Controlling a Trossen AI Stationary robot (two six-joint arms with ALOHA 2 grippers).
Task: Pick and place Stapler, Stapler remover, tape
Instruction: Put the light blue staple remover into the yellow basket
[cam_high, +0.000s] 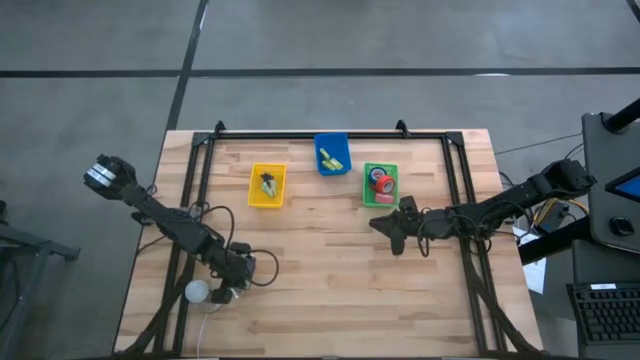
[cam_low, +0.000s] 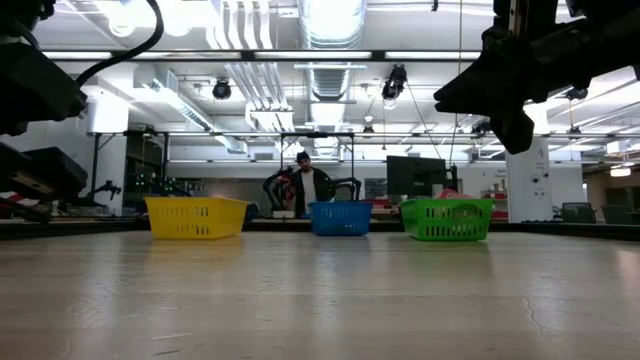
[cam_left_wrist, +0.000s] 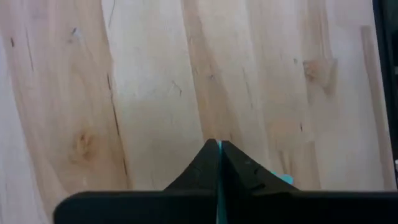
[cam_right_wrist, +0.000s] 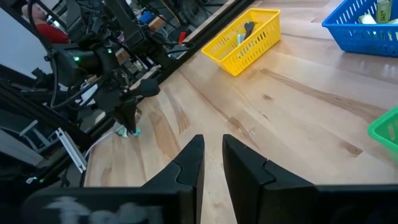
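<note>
My left hand sits low over the near left part of the wooden surface, well apart from the 3 trays. Its fingers are pressed together with a thin teal item between them, pointing down at bare planks.

My right hand hovers above the surface just in front of the green tray, close to its near rim but not inside it. In my right wrist view its fingers stand slightly parted with a narrow gap, and they carry nothing.

The 3 trays stand in a loose row toward the far side of the surface. The yellow tray is on the left and holds a small dark item; I cannot tell whether it is the stapler or the remover. The blue tray is in the middle, set a little farther back, with a yellow-green item lying in it that I also cannot identify. The green tray is on the right and holds the tape: I can see red rolls and a bit of blue bunched together inside, though I cannot count them.

From the low view the yellow tray, blue tray and green tray line up along the far edge, and a person stands in the room behind the blue one.
</note>
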